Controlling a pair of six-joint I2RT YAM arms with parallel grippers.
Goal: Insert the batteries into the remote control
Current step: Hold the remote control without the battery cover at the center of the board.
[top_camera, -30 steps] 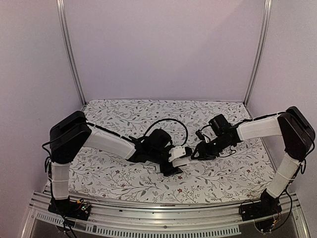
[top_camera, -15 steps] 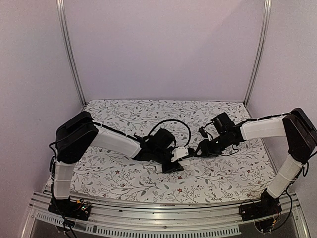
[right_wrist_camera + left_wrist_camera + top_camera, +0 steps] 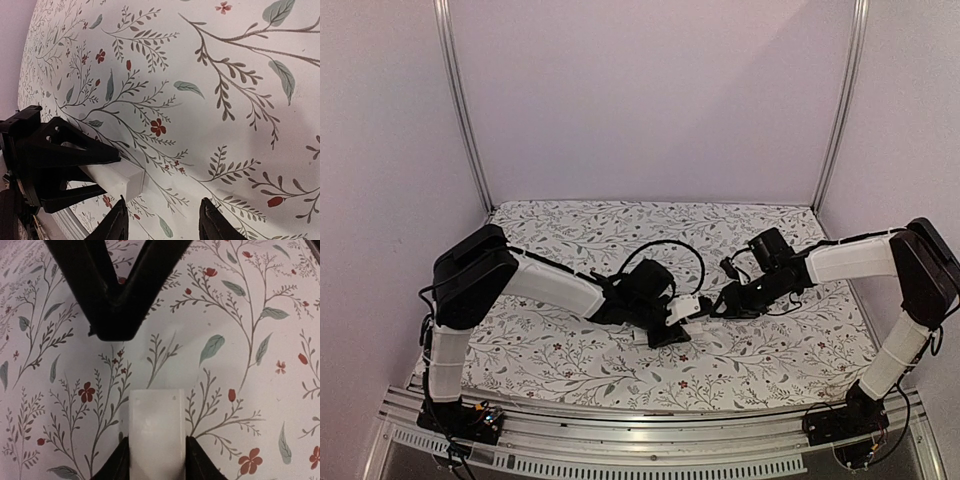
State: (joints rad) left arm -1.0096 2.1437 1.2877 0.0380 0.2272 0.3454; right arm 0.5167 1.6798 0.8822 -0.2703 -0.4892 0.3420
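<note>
Floral cloth [image 3: 570, 362] is seen as work surface. Remote control [image 3: 155, 422] is clamped by L gripper [image 3: 157, 447], long axis aimed at R gripper [image 3: 162, 220], just beyond its free end, jaws apart w/ nothing btwn. Batteries not seen.

- The right hand [image 3: 167, 221] stands close ahead of the left hand [image 3: 156, 460], beyond the remote control [image 3: 155, 425] tip, barring the way forward.
- Bare bench [image 3: 240, 100] lies open ahead and right of the right hand.
</note>
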